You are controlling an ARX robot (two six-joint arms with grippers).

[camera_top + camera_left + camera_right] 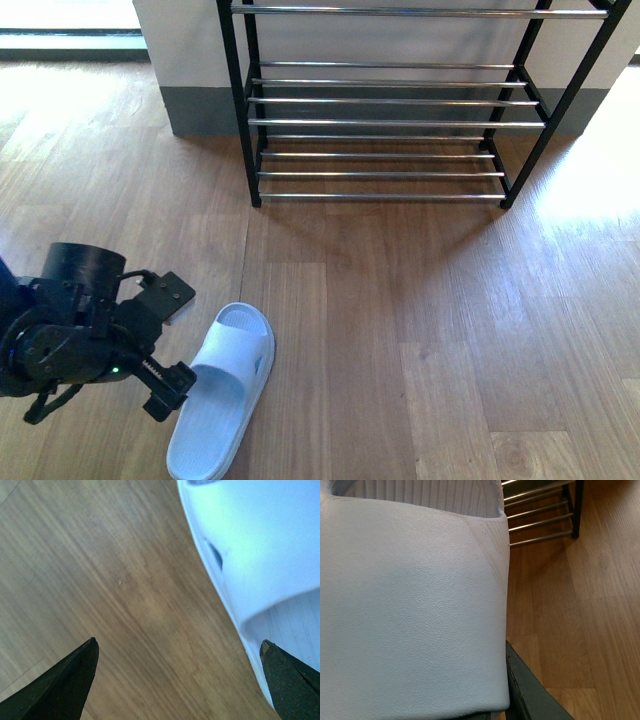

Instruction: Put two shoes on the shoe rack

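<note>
Between the left jaws, spread wide, lay mostly floor [125, 580], one tip at the pale slide [260, 545] (grasp step, I'd say, needing a sideways shift, then a clench). Right jaws: couldn't tell, second slide [410, 605] against them, rack [380, 120] beyond

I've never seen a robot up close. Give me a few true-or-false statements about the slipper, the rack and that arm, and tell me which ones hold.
1. The rack has nothing on the shelves in view. True.
2. The left gripper is clamped on the slipper. False: it is open, with its fingers spread wide and one tip at the slipper's edge.
3. The slipper lies on the floor beside the left gripper. True.
4. The slipper is black. False: it is pale blue-white.
5. The rack stands on a wooden floor. True.
</note>
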